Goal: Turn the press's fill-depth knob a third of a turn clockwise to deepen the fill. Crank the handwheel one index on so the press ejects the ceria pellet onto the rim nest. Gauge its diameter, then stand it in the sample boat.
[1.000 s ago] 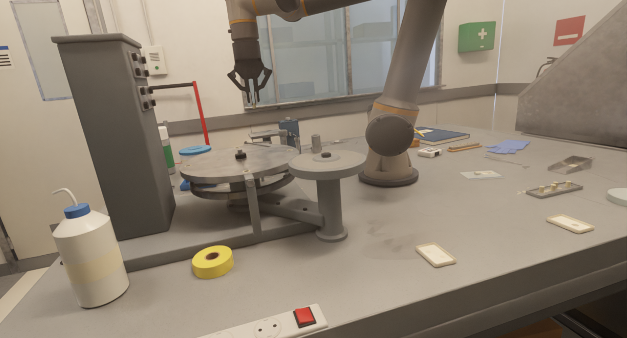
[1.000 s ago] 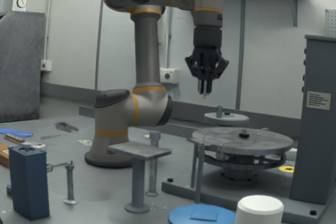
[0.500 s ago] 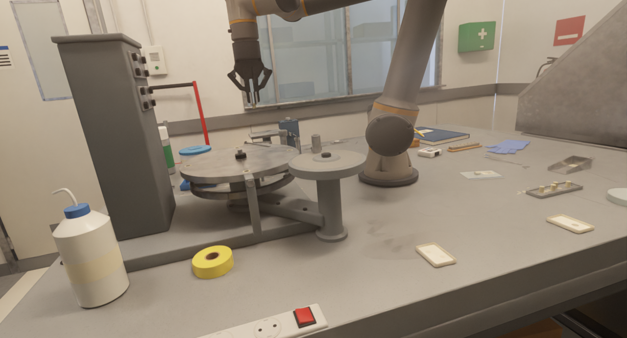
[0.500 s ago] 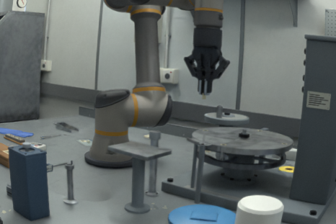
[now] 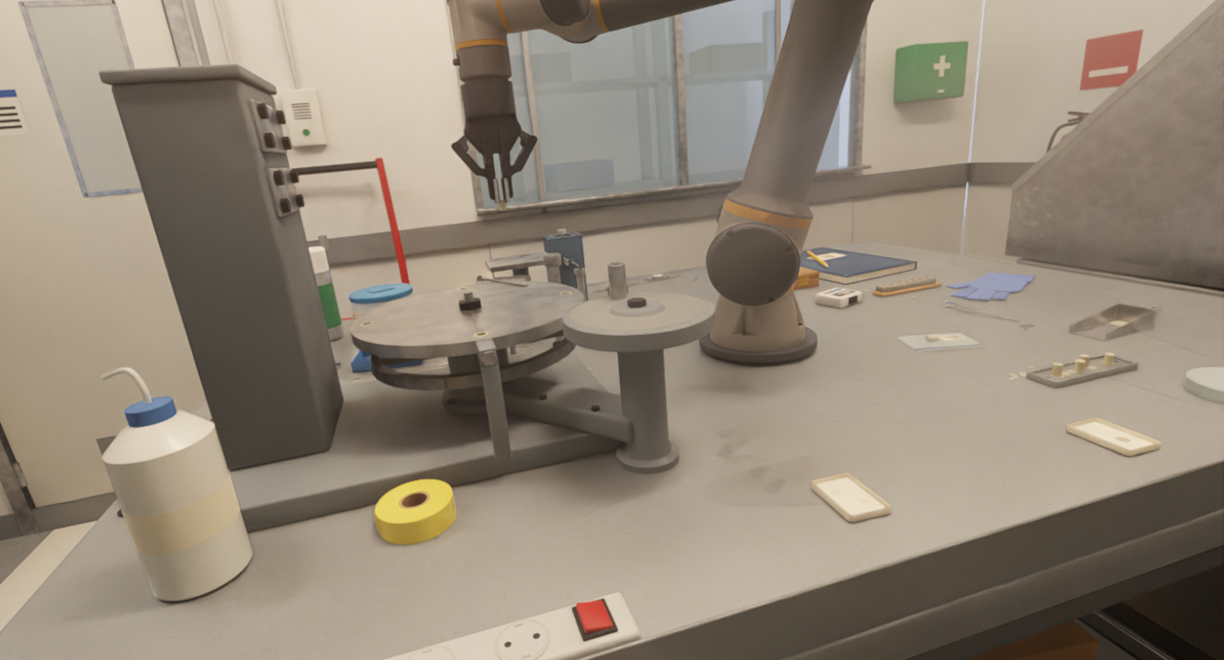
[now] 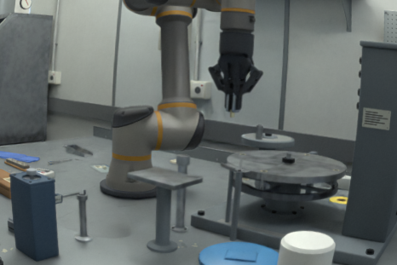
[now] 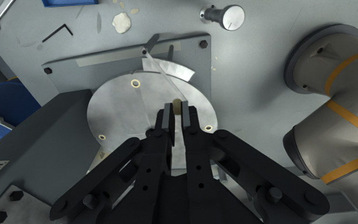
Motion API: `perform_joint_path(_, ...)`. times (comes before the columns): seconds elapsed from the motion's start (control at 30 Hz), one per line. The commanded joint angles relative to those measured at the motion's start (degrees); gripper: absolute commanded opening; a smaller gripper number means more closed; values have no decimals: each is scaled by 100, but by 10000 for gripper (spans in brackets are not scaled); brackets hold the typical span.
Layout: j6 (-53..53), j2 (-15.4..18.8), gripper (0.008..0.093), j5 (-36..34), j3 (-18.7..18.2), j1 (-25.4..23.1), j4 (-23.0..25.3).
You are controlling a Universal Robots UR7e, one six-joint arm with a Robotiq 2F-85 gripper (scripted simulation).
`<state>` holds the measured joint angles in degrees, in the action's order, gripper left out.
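Observation:
The small tan ceria pellet [image 7: 176,107] sits between the two fingertips of my gripper [image 7: 176,111], which is closed on it and hangs high above the press's round turntable [image 5: 466,314]. The pellet shows as a tiny tan tip under the fingers [image 5: 502,203] [image 6: 231,113]. The handwheel [image 5: 638,318] stands on its post right of the turntable. The gauge's blue block [image 6: 34,214] and its metal platform [image 6: 165,177] stand behind the press. The sample boat [image 5: 1082,370], with several pellets standing in it, lies far to the right on the bench. A round knob [image 7: 225,16] shows beyond the press base.
A wash bottle [image 5: 175,498] stands at the bench's near left corner, with a yellow tape roll [image 5: 415,510] beside it. The press's grey column [image 5: 227,262] rises left of the turntable. White trays [image 5: 851,496] [image 5: 1113,436], a metal scoop [image 5: 1113,321] and my arm's base [image 5: 757,314] occupy the right half.

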<state>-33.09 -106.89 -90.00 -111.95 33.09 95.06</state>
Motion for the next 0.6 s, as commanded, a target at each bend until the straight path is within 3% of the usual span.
perform_joint_path(0.0, -54, -21, 80, -1, -10, 58, -3)
perform_joint_path(0.27, -708, -207, 80, -1, -133, 712, -66)
perform_joint_path(0.57, -1769, -368, 80, -1, -236, 1773, -126)
